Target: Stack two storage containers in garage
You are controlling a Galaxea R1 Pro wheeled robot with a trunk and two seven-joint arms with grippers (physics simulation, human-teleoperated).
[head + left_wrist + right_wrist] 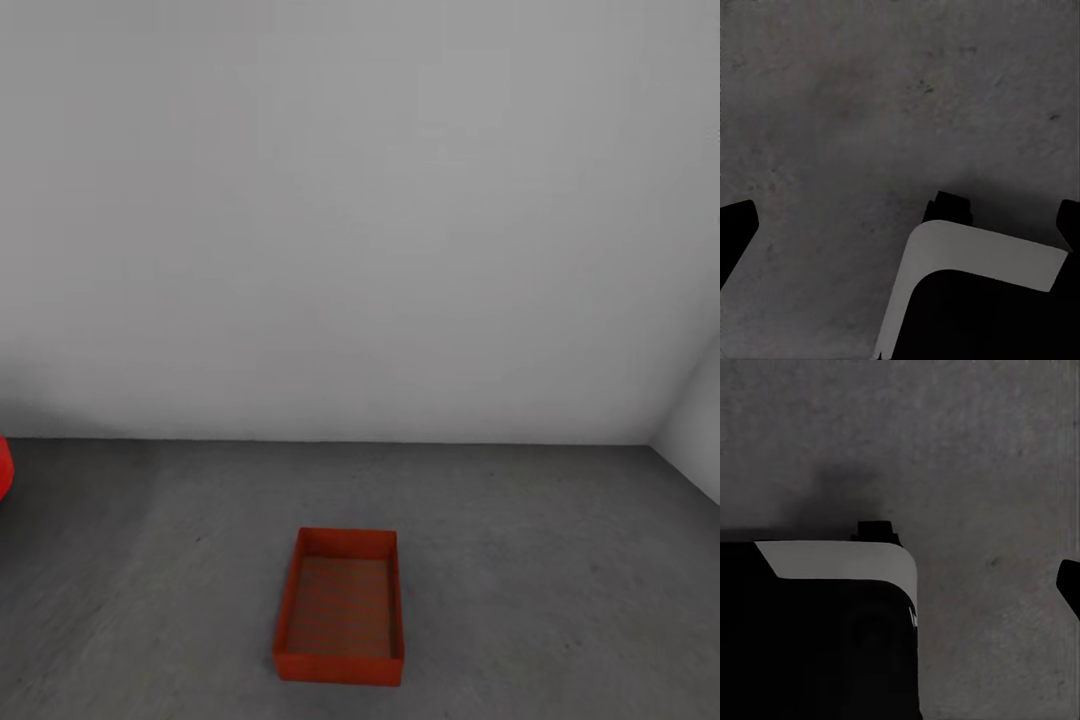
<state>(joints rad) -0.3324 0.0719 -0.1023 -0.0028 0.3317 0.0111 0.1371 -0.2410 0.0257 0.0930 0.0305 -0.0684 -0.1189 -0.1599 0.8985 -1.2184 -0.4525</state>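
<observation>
One orange-red storage container [340, 607] sits upright on the dark concrete floor [540, 560] of the garage, in the head view's lower middle, and nothing lies inside it. My left gripper [900, 232] hangs open over bare floor, its dark fingertips [735, 232] at the picture's two side edges with nothing held between them. My right gripper [900, 585] also hangs over bare floor; one dark fingertip [1069, 585] shows far out at the edge, the jaws wide apart and holding nothing.
A plain white-grey wall [360, 220] closes the garage behind the container, meeting a side wall [695, 430] at the right. A sliver of the red car [4, 468] shows at the left edge. White and black parts of my own base [967, 277] appear below both wrists.
</observation>
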